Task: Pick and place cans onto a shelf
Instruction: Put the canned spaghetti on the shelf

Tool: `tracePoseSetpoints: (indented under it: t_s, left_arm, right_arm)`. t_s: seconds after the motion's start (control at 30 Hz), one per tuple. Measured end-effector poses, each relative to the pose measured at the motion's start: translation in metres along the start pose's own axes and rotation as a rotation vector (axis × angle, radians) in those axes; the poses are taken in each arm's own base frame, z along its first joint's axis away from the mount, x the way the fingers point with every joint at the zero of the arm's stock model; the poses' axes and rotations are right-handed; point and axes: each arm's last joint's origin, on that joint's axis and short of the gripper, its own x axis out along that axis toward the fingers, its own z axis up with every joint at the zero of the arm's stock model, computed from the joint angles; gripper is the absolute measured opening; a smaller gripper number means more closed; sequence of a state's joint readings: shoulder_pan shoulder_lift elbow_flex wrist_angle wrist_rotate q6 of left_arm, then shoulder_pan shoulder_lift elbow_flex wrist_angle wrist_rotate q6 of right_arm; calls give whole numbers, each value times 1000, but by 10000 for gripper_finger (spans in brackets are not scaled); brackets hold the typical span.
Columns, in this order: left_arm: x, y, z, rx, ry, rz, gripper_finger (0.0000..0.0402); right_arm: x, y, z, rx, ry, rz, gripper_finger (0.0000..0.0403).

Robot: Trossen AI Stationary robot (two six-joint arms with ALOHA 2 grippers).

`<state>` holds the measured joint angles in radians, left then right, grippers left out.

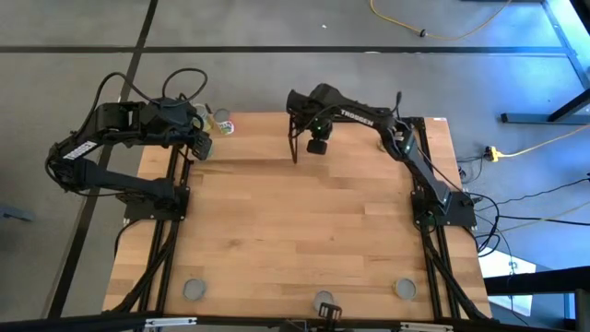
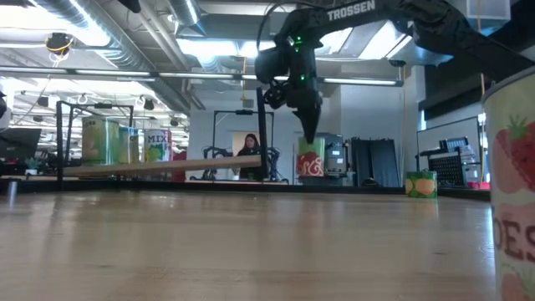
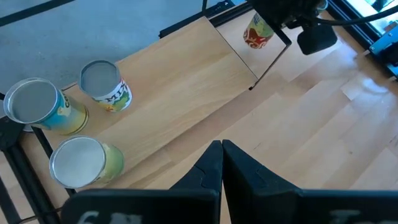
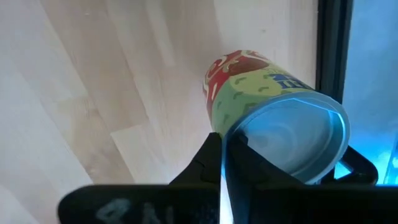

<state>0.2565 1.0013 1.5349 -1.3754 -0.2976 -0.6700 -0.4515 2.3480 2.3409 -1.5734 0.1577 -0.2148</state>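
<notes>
Near the table's front edge three cans (image 1: 193, 290) stand upright, well apart in a row. At the far edge, the right gripper (image 2: 308, 125) hangs above a red-and-green can (image 2: 310, 159) just right of the shelf (image 2: 159, 167); its fingers look pressed together. At the shelf's left end three upright cans (image 3: 99, 87) cluster, the left gripper (image 3: 221, 163) near them, fingers pressed together.
</notes>
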Motion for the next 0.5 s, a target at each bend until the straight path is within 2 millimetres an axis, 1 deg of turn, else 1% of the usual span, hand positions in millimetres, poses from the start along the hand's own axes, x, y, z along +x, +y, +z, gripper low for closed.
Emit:
tracePoseSetpoints:
  t_s: [0.5]
  left_arm:
    - [0,0,0,1,2,-2,0]
  right_arm:
    - [-1,0,0,3,-7,-1,7]
